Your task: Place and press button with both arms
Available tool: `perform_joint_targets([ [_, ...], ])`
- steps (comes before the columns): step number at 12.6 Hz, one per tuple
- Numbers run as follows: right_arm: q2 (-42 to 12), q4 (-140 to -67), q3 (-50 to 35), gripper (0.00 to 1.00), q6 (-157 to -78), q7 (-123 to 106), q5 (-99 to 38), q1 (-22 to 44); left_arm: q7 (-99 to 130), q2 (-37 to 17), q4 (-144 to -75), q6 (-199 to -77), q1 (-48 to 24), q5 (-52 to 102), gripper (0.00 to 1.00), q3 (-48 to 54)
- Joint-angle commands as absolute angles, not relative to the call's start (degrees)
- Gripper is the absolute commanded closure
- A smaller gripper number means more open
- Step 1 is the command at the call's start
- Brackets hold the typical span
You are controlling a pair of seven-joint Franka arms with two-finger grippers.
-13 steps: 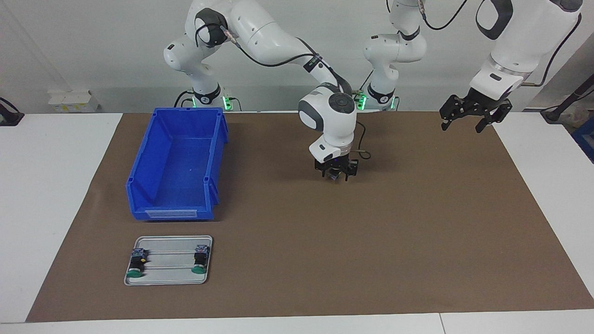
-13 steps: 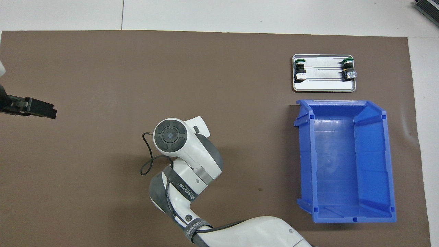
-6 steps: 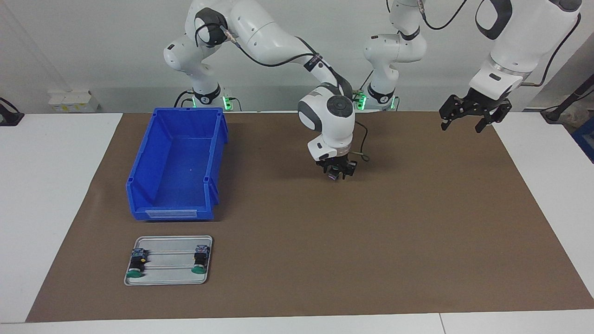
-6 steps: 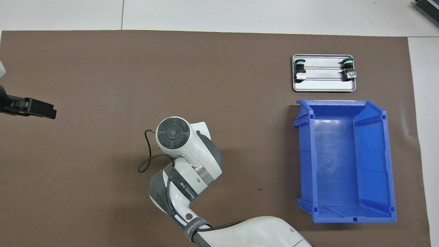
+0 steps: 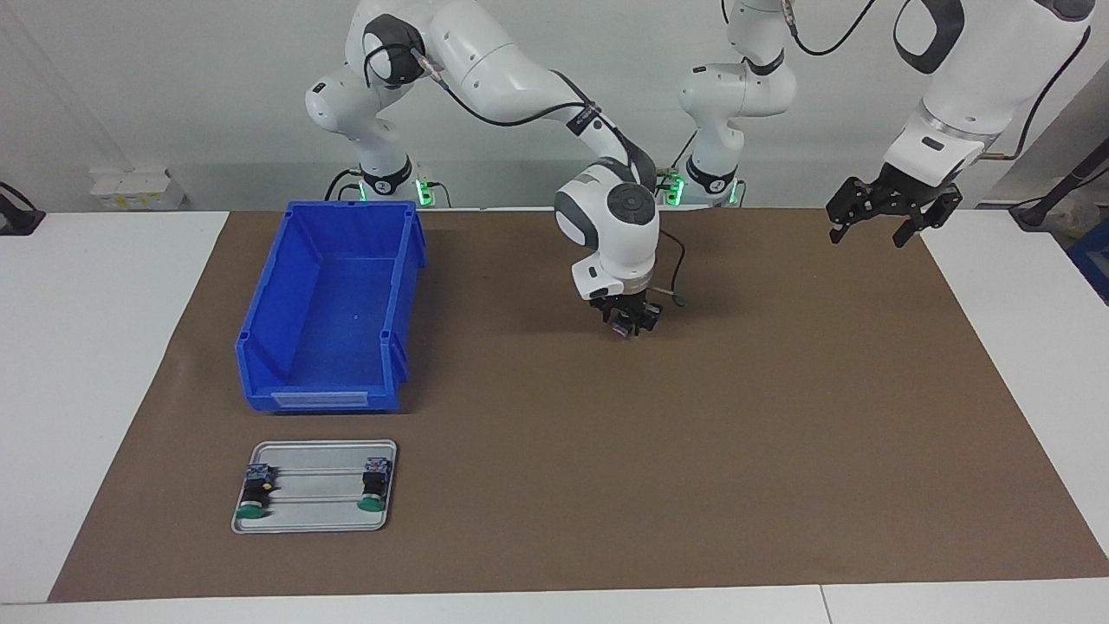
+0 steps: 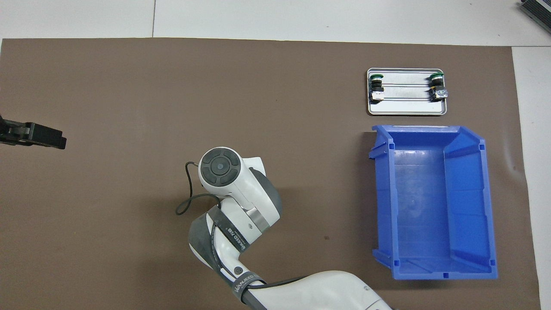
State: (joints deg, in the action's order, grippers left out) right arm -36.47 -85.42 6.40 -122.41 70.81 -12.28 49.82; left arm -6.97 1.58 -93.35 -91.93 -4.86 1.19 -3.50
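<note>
We see a bright blue bin, a plain brown mat, a silver-grey tray, green-capped black buttons, and white arms with dark grey joints.

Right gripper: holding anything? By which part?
The right gripper is down on the mat around a small dark object, likely the button; the hold point cannot be told. The left gripper hangs open, holding nothing.

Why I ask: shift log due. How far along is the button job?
Done: a button is mid-mat, apart from the tray. In hand: the right end effector is down at it; grip unclear. Left: the pressing; the left end effector waits open, raised near the mat's edge. Two other buttons lie on the tray.
</note>
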Motion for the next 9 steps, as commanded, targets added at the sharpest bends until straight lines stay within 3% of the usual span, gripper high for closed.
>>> perform_joint_targets([
  [1, -34.63, -87.54, 6.06, 0.35, -122.61, 71.72, -14.76, 49.31, -7.38, 3.43, -95.45, -92.9, -4.31, 0.09, 0.0, -3.08],
  [5, -34.72, -87.54, 6.15, 0.4, -122.78, 72.07, -15.21, 49.13, -7.38, 3.43, -95.45, -92.9, -4.31, 0.09, 0.0, -3.08],
  [9, -34.72, -87.54, 6.06, 0.51, -122.96, 72.16, -15.82, 49.04, -7.38, 3.43, -95.45, -92.81, -4.31, 0.09, 0.0, -3.08],
])
